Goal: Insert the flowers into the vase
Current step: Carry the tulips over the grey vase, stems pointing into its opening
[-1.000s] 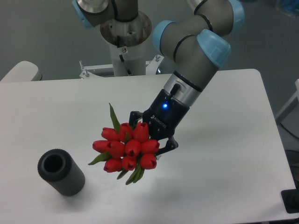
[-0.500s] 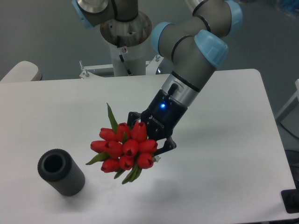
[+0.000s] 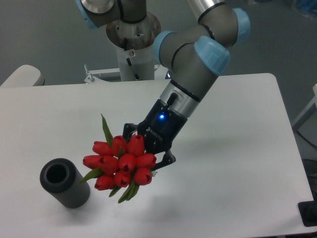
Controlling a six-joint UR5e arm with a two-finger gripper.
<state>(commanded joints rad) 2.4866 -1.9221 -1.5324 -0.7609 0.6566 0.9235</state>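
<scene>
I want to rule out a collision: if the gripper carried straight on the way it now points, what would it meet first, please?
The gripper, shut on the flowers, points down-left. Along that line the buds seem likely to reach the vase first, near its rim, though one view leaves depth and height uncertain.

Bare table (image 3: 233, 163) between flowers (image 3: 120, 161) and vase (image 3: 64, 183).

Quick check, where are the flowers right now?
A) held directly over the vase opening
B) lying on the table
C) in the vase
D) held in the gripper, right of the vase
D: the gripper is shut on the flowers, which hang above the table to the right of the vase, whose hole shows nothing in it.
</scene>
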